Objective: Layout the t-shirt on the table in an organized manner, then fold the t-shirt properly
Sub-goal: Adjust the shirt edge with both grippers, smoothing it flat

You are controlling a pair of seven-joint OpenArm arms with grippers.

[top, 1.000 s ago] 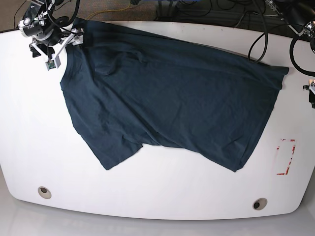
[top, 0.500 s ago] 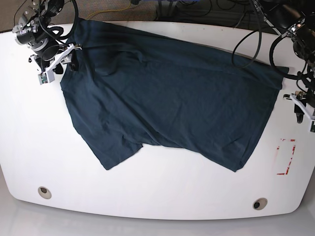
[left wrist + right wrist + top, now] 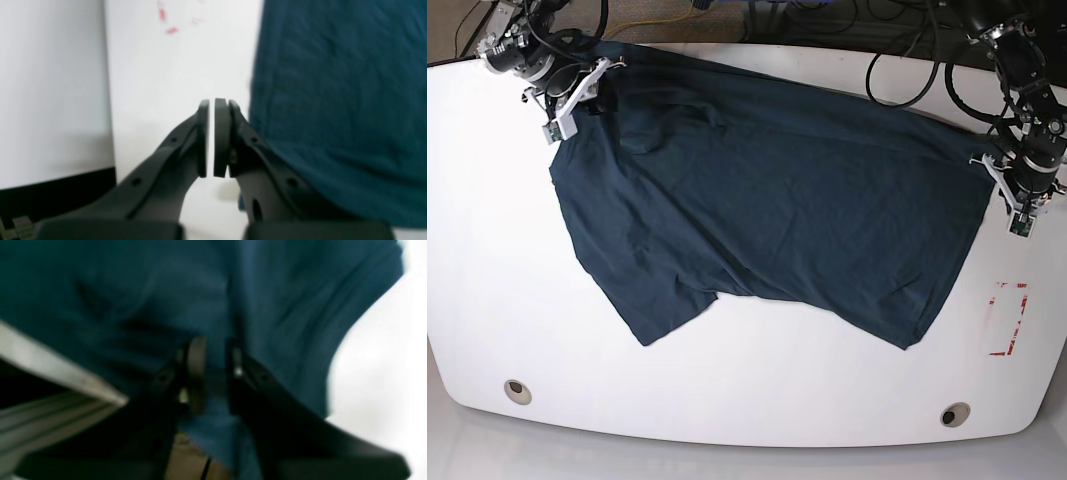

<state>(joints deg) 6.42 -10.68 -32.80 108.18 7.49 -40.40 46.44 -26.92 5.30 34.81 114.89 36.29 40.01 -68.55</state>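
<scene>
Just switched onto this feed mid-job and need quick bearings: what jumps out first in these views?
The dark t-shirt dominates, sprawled crookedly across the middle of the white table. The right hand is hovering empty above its fabric at the far corner. The left hand is shut just beside the shirt's opposite edge with no cloth between its pads, and a red tape mark lies near it.
</scene>
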